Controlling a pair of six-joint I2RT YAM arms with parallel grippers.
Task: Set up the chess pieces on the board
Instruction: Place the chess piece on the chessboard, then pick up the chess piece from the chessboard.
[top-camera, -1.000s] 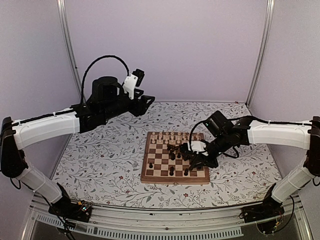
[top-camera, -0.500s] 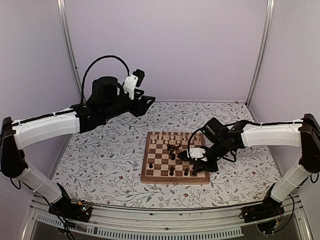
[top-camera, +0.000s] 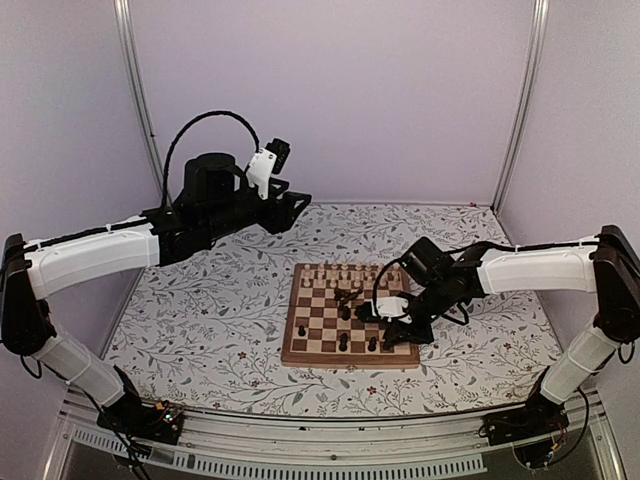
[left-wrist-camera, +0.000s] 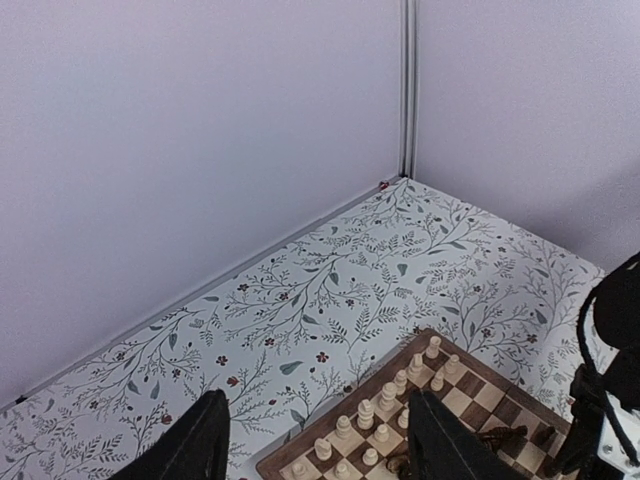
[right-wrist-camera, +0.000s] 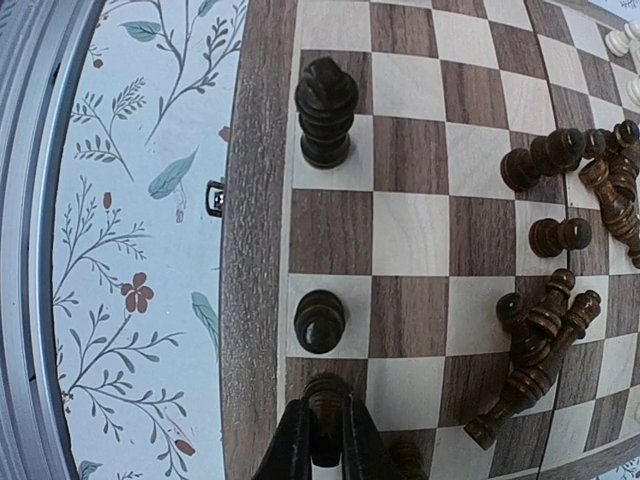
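Note:
The board (top-camera: 320, 340) lies on the floral table, right of centre. Cream pieces (top-camera: 340, 273) stand in its far rows; they also show in the left wrist view (left-wrist-camera: 385, 403). Dark pieces (right-wrist-camera: 545, 320) lie tumbled mid-board. Two dark pieces stand in the near row (right-wrist-camera: 325, 110) (right-wrist-camera: 320, 320). My right gripper (right-wrist-camera: 320, 440) is shut on a dark piece (right-wrist-camera: 325, 395) over a near-edge square; it shows low over the board's right side (top-camera: 392, 335). My left gripper (left-wrist-camera: 315, 445) is open and empty, held high at the back left (top-camera: 290, 205).
The board's brown rim (right-wrist-camera: 255, 250) has a small metal clasp (right-wrist-camera: 213, 198) on its near side. Floral table surface (top-camera: 200, 310) surrounds the board. Purple walls and metal posts (top-camera: 135, 90) close in the back and sides.
My right gripper has moved toward the board's near right edge and lowered, the arm shifting slightly left. The left arm has not moved.

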